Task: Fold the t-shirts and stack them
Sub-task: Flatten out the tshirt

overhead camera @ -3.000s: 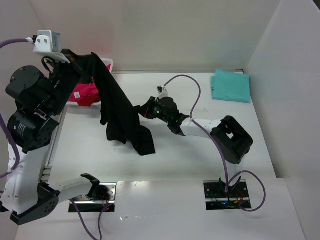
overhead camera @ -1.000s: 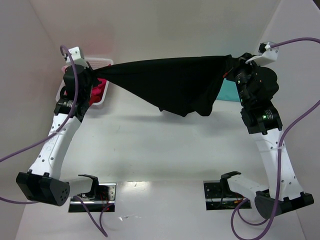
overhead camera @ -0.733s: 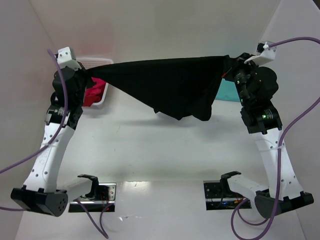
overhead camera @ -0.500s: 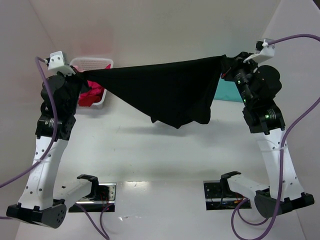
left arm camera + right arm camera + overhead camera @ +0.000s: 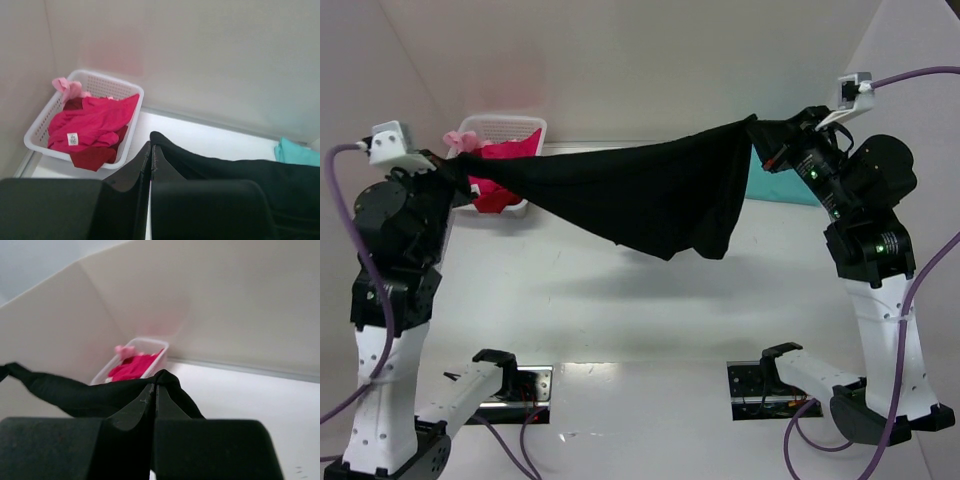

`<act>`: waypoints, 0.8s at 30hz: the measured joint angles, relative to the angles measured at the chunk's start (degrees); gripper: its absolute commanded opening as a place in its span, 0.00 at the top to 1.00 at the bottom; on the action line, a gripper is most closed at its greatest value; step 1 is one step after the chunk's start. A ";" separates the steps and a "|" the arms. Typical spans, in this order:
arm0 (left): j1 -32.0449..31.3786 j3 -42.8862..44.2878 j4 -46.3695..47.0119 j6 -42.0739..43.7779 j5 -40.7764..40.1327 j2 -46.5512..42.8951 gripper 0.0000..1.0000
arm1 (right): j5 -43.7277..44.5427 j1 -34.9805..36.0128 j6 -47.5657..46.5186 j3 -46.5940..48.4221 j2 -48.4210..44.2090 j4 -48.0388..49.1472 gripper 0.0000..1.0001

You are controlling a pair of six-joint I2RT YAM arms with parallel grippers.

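The black t-shirt [image 5: 640, 195] hangs stretched in the air between my two grippers, sagging in the middle above the table. My left gripper [image 5: 448, 166] is shut on its left corner; in the left wrist view the gripper [image 5: 150, 147] pinches black cloth [image 5: 225, 170]. My right gripper [image 5: 760, 140] is shut on its right corner, with cloth [image 5: 75, 390] trailing from the gripper [image 5: 156, 386]. The magenta-pink t-shirt [image 5: 95, 122] with a white tag lies in the basket. The teal t-shirt [image 5: 782, 187] lies folded at the back right, partly hidden by the black shirt.
The white lattice basket [image 5: 505, 127] stands at the back left against the wall; it also shows in the left wrist view [image 5: 35, 134] and the right wrist view [image 5: 150, 344]. White walls enclose the table [image 5: 650, 310] on three sides.
Both arms pulled the black t-shirt out taut between them, then drew it nearer and higher. The left gripper moved left and forward, the right arm shifted right.
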 measured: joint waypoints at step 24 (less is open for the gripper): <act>0.11 -10.49 5.01 -0.72 9.70 26.27 1.00 | -2.12 -2.21 6.27 -22.18 19.54 -1.11 1.00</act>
